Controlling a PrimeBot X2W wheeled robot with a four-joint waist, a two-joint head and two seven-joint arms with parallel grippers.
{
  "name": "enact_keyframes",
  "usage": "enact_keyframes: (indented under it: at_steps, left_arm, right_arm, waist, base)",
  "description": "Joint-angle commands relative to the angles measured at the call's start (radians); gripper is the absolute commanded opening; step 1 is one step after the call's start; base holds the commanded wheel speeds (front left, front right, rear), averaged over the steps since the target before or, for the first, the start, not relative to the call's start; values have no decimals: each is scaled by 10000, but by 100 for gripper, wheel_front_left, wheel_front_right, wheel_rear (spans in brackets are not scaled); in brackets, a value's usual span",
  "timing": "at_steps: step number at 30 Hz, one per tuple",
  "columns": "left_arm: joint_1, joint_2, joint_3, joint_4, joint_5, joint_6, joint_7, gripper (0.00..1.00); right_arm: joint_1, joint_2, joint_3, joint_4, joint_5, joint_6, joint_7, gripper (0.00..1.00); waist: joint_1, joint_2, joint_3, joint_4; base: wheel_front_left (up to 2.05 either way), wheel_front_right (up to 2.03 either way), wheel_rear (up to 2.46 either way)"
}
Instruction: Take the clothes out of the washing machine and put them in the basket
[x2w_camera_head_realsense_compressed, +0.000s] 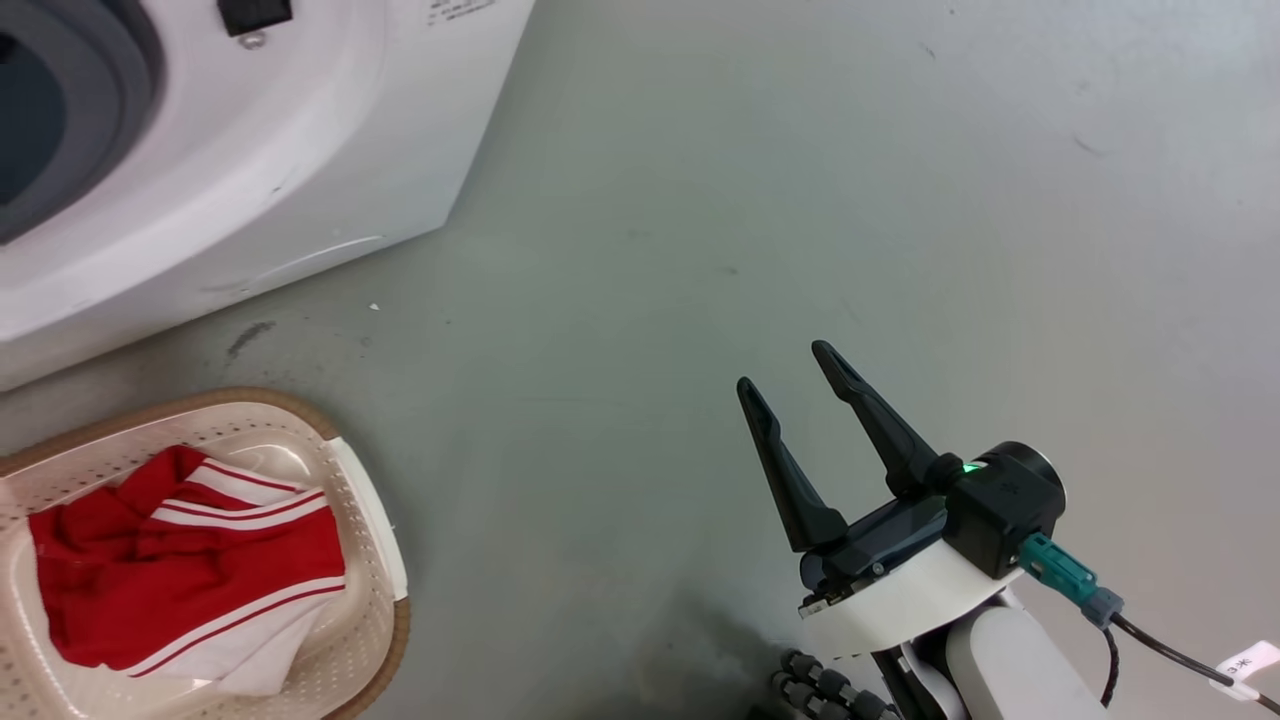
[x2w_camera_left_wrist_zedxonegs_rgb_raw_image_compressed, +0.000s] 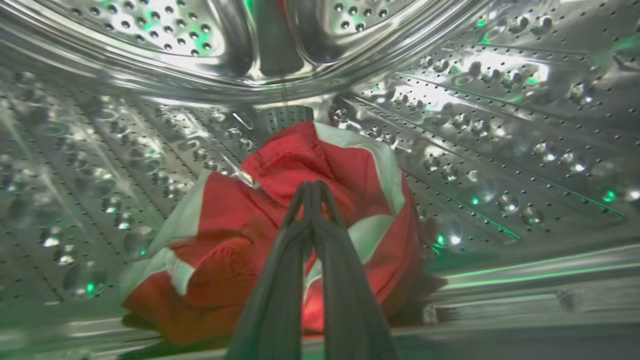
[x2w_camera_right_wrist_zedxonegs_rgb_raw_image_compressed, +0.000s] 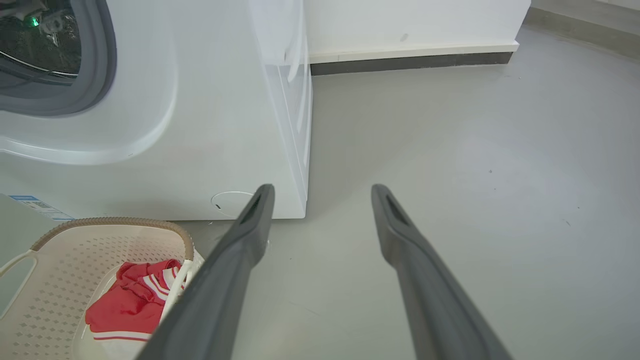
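Observation:
Inside the washing machine's steel drum (x2w_camera_left_wrist_zedxonegs_rgb_raw_image_compressed: 500, 150) lies a bunched red garment (x2w_camera_left_wrist_zedxonegs_rgb_raw_image_compressed: 225, 250) with white trim. My left gripper (x2w_camera_left_wrist_zedxonegs_rgb_raw_image_compressed: 312, 184) is shut, its tips still short of that cloth. The white washing machine (x2w_camera_head_realsense_compressed: 300, 150) stands at the upper left, its porthole open. On the floor before it sits the cream basket (x2w_camera_head_realsense_compressed: 372, 520) with another red striped garment (x2w_camera_head_realsense_compressed: 180, 570) in it. My right gripper (x2w_camera_head_realsense_compressed: 783, 367) hovers open and empty over the bare floor, right of the basket. The right wrist view shows the right gripper (x2w_camera_right_wrist_zedxonegs_rgb_raw_image_compressed: 324, 189), the washing machine (x2w_camera_right_wrist_zedxonegs_rgb_raw_image_compressed: 225, 125), the basket (x2w_camera_right_wrist_zedxonegs_rgb_raw_image_compressed: 115, 221) and its garment (x2w_camera_right_wrist_zedxonegs_rgb_raw_image_compressed: 125, 310).
Grey floor (x2w_camera_head_realsense_compressed: 900, 200) stretches to the right of the machine. A white wall with a dark skirting strip (x2w_camera_right_wrist_zedxonegs_rgb_raw_image_compressed: 410, 61) runs behind it. A cable (x2w_camera_head_realsense_compressed: 1150, 640) trails from my right wrist.

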Motion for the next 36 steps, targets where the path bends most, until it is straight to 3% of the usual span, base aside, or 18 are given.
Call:
enact_keyframes:
  at_steps: [1, 10, 11, 12, 18, 23, 26, 32, 36]
  left_arm:
    - [379, -56, 76, -142, -63, 64, -346, 0]
    - [1603, -176, 313, -583, -288, 169, -1536, 0]
    - [1684, -184, 331, -603, -349, 120, -1519, 41]
    - [1753, -167, 351, -637, -383, 113, -1527, 100]
    - [1868, -103, 437, -708, -650, -14, -1374, 100]
    - [1410, 44, 406, -587, -918, -263, -604, 100]
    - [707, 365, 295, -437, -1142, -428, 780, 100]
    - [-119, 909, 206, -438, -1220, -260, 2459, 100]
    - [-548, 966, 79, -624, -1245, -59, 3237, 100]
  right_arm:
    - [-102, 22, -68, -1, -30, -7, -20, 100]
    - [69, 20, -153, 47, -171, -7, -20, 100]
    - [74, 22, -147, 49, -158, -7, -20, 100]
    - [76, 22, -151, 49, -160, -7, -18, 100]
    - [26, 20, -113, 99, -154, -7, -20, 100]
    - [-59, 20, 19, 69, -73, -9, -20, 100]
    - [1, 22, 154, 11, 69, -7, -20, 100]
    - [98, 23, 446, -62, 281, -7, -18, 100]
    - [274, 25, 394, -130, 375, -9, -19, 100]
  waist:
    - [0, -1, -176, 167]
    - [0, -1, -415, 430]
    - [0, -1, -427, 449]
    - [0, -1, -438, 467]
    - [0, -1, -460, 486]
    - [0, -1, -367, 335]
    - [0, -1, -74, 45]
    - [0, -1, 357, -419]
    - [0, -1, 618, -494]
  base:
    - [0, 0, 0]
    - [0, 0, 0]
    - [0, 0, 0]
    - [0, 0, 0]
    - [0, 0, 0]
    - [0, 0, 0]
    - [0, 0, 0]
    - [0, 0, 0]
    - [0, 0, 0]
